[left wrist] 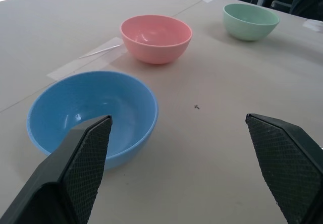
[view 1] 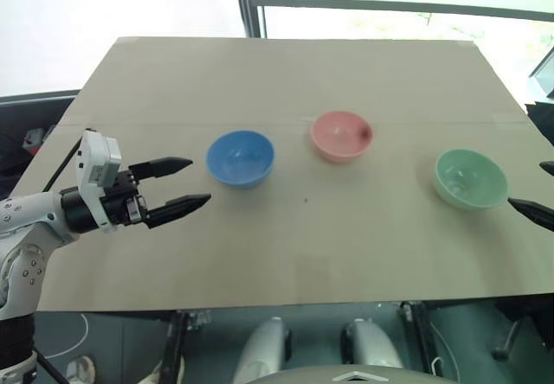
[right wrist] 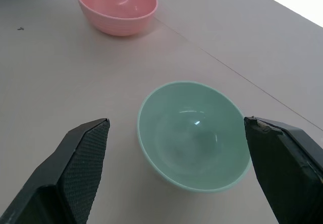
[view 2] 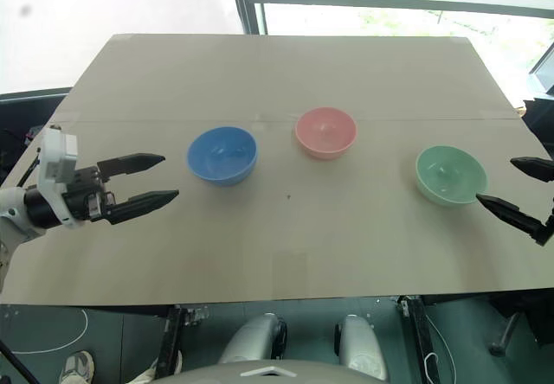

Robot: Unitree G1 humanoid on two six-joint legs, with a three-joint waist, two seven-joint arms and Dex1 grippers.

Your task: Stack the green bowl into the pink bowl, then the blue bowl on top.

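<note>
**Three bowls, nothing stacked yet: grip thoughts**

So the three bowls sit in a loose row on the tan table [view 1: 286, 254], all apart from each other and all upright. The blue bowl [view 1: 241, 157] is on the robot's left, the pink bowl [view 1: 341, 135] is in the middle and a bit farther back, and the green bowl [view 2: 449, 174] is off to the right. Each one is empty.

The left gripper [view 1: 183, 184] hovers just beside the blue bowl with its two black fingers spread wide, holding nothing. The right gripper [view 2: 512, 189] is the same deal: jaws wide, empty, sitting right next to the green bowl, which the right wrist view shows framed between the fingers.

Handling guess: these look like small glossy bowls, ceramic or hard plastic, I can't tell which. Either way they're stiff and probably light, but that shiny glaze looks slippery. The curved outside wall gives the fingers nothing to bite, so squeezing across the whole bowl seems likely to make it pop out. I'd pinch the rim instead, one finger inside and one outside, on the near edge of the green bowl. If it's ceramic, set it into the pink one gently, since dropping it could chip something.
</note>
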